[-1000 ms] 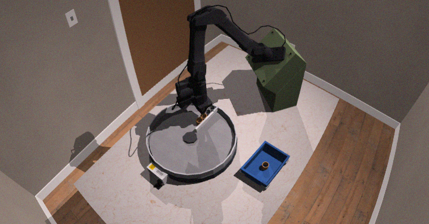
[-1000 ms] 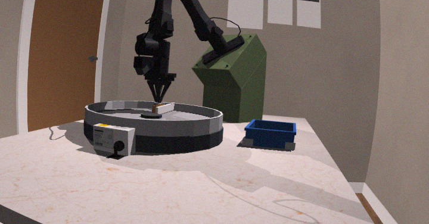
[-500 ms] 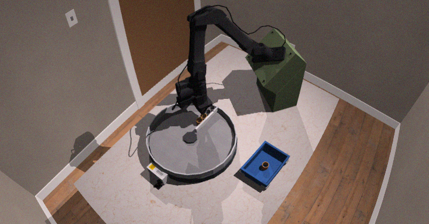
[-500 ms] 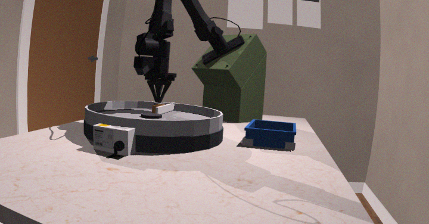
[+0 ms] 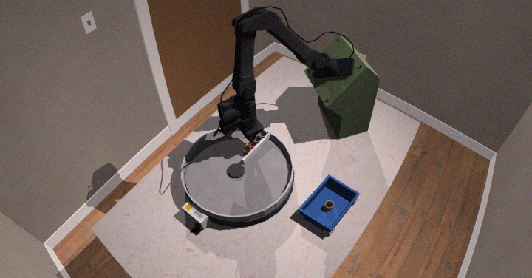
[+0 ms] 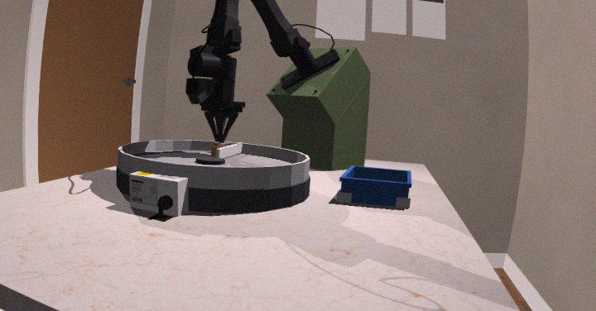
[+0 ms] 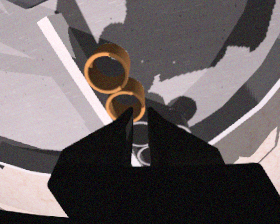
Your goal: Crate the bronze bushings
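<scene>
No words or numbers can be made out. A white control box [image 5: 195, 215] [image 6: 157, 193] stands at the turntable's [image 5: 238, 218] [image 6: 250, 179] seven o'clock in the top view. Its top bears a yellow label [image 5: 188, 207] [image 6: 142, 174] with a blurred dark mark; its front label [image 6: 142, 191] has tiny print and barcode-like bars at seven o'clock. Toward one o'clock in the exterior view, three wall sheets [image 6: 340, 12] [image 6: 388, 13] [image 6: 429, 17] show only header bands.
</scene>
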Robot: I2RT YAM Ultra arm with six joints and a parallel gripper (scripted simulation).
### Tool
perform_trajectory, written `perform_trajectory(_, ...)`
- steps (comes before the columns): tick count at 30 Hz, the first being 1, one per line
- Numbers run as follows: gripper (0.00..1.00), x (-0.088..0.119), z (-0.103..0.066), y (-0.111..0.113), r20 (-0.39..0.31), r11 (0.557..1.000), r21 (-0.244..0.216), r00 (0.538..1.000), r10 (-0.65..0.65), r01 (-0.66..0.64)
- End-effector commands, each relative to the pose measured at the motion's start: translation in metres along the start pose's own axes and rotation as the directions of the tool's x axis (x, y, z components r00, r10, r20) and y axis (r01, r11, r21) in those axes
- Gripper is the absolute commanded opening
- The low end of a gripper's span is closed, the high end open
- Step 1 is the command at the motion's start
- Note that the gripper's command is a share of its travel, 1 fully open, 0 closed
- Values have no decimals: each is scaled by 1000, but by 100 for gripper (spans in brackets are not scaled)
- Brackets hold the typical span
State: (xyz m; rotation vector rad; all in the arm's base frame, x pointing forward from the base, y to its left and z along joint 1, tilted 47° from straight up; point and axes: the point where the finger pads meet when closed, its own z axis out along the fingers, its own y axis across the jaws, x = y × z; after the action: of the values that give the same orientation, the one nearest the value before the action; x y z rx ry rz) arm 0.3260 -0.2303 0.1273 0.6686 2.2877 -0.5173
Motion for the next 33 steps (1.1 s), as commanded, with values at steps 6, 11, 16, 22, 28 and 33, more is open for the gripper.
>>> perform_trajectory(6,13,-17,-3,2,45,1000,-7,999,5,-5)
perform_trajectory(11,13,-15,2,1,33,1000,-6,999,3,-3)
perform_trajectory(16,13,-22,-4,-2,58,1000,-5,998,9,-9)
perform_trajectory(22,13,-21,-4,-2,58,1000,-5,998,9,-9)
perform_trajectory(28,13,-21,-4,-2,58,1000,-5,998,9,-9)
perform_trajectory(33,13,-21,-4,-2,58,1000,-5,998,9,-9)
